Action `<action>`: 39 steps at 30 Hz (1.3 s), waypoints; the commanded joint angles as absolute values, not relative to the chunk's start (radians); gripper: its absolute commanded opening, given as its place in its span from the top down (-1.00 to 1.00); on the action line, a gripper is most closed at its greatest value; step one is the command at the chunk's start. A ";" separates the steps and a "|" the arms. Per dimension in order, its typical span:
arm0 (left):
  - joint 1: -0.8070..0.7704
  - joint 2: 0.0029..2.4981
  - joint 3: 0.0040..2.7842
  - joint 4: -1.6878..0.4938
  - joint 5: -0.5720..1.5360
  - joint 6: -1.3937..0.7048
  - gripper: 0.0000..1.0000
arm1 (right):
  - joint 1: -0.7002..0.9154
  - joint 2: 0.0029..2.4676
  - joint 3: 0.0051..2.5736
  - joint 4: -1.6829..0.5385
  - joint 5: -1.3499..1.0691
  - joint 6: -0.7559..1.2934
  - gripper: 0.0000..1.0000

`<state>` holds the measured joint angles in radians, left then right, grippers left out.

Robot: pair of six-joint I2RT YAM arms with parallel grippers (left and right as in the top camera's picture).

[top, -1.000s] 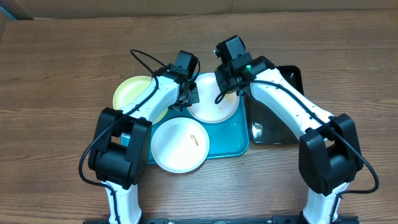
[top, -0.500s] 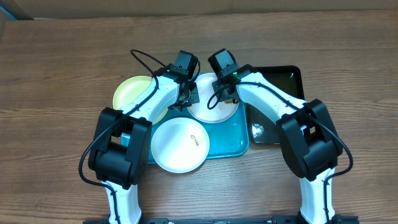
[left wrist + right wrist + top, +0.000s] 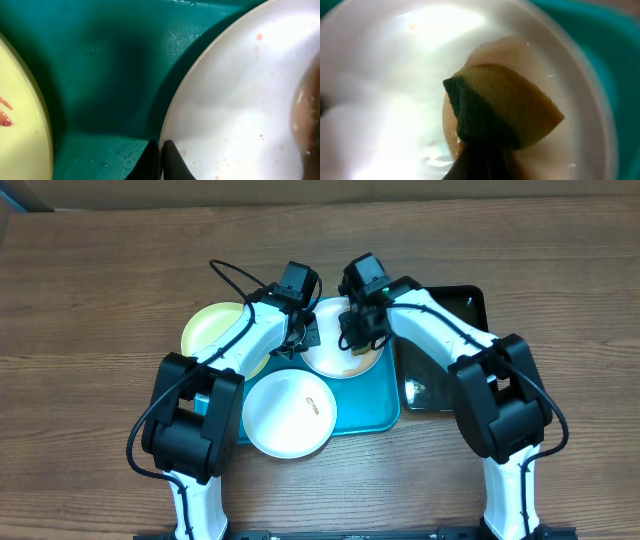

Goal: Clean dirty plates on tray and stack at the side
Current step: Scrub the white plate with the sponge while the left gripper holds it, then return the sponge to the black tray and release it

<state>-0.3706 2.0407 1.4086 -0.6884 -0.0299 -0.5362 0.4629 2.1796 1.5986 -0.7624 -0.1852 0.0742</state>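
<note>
**Sponge on the far plate, dirt lying under it and on its near side**

The far white plate (image 3: 335, 362) lies flat in the far part of the turquoise tray (image 3: 368, 408), directly under my right jaws and just right of my left jaws. My left jaws are closed thin on its left rim, the rim passing between the two tips, so I judge that arm is pinning the plate and not wiping.

My right jaws are clamped on a sponge (image 3: 505, 107), yellow with a dark green scouring face. It is pressed down into the plate's well, towards the right side.

The relation that matters is this. The plate has no long axis, being round, so the wipe turns only on direction. Small orange specks (image 3: 259, 36) show on the white surface between the sponge and the pinned rim. The main uncleaned part, though, lies under the sponge and on its near side. My right arm is the nearer one to it and already carries the tool. The next move, as I judge it, carries the sponge off the plate to the black tray on the right.

The near white plate (image 3: 285, 415) overhangs the tray's near edge, and the yellow-green plate (image 3: 212, 330) sits at the far left. Both are untouched. Nothing is stacked on the tabletop (image 3: 100, 280) yet.
</note>
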 commanded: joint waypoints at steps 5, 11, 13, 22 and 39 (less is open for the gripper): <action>-0.367 2.054 1.403 -0.683 -0.025 -0.527 0.92 | 0.342 2.137 1.625 -0.794 -0.755 0.045 0.92; -0.367 2.054 1.403 -0.679 -0.025 -0.527 0.92 | 0.195 2.008 1.678 -0.876 -0.837 0.033 0.93; -0.367 2.054 1.403 -0.679 -0.025 -0.528 0.91 | 0.149 1.968 1.678 -0.932 -0.773 0.032 0.93; -0.367 2.054 1.403 -0.677 -0.025 -0.528 0.42 | 0.019 1.932 1.602 -1.159 -0.286 0.025 0.93; -0.367 2.054 1.403 -0.675 -0.025 -0.528 0.14 | 0.020 1.930 1.298 -0.918 -0.230 0.052 0.42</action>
<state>-0.3706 2.0407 1.4086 -0.6800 -0.0299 -0.5251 0.0151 1.9350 1.2919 -0.9253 -0.2302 0.0582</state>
